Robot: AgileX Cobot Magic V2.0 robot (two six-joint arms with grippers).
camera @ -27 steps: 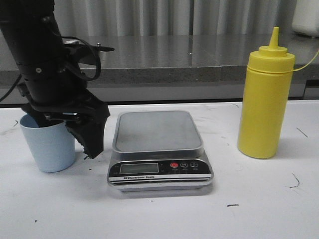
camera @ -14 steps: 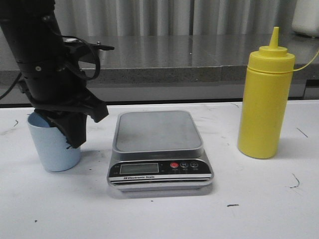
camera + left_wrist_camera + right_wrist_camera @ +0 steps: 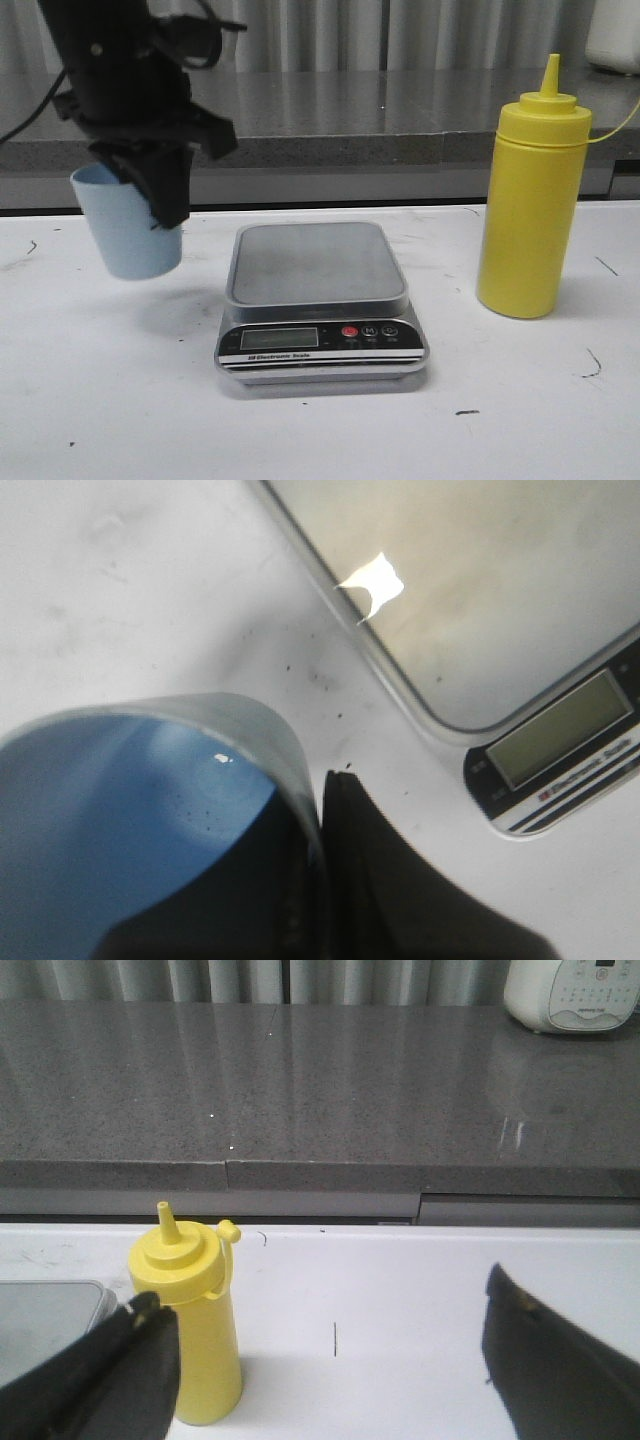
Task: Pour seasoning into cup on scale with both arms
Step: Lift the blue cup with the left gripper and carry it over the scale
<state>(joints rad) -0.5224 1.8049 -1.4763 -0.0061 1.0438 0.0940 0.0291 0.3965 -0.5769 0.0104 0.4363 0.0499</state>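
1. Front view: left gripper (image 3: pixel 160 190) clamps the cup (image 3: pixel 125 225) by its rim, airborne, scale (image 3: pixel 318 295) lower right of it.
2. Left wrist view: one finger inside the cup (image 3: pixel 140 820) (other outside).
3. Right wrist view: right gripper (image 3: pixel 330 1360) spread wide, empty, seasoning (image 3: pixel 190 1330) beyond it.

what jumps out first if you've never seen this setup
The left claw holding the pale blue cup in the air, off the white table, left of the scale. Next, the tall yellow seasoning bottle standing alone at the right, with the right claw open and short of it. The scale's steel platform is bare.
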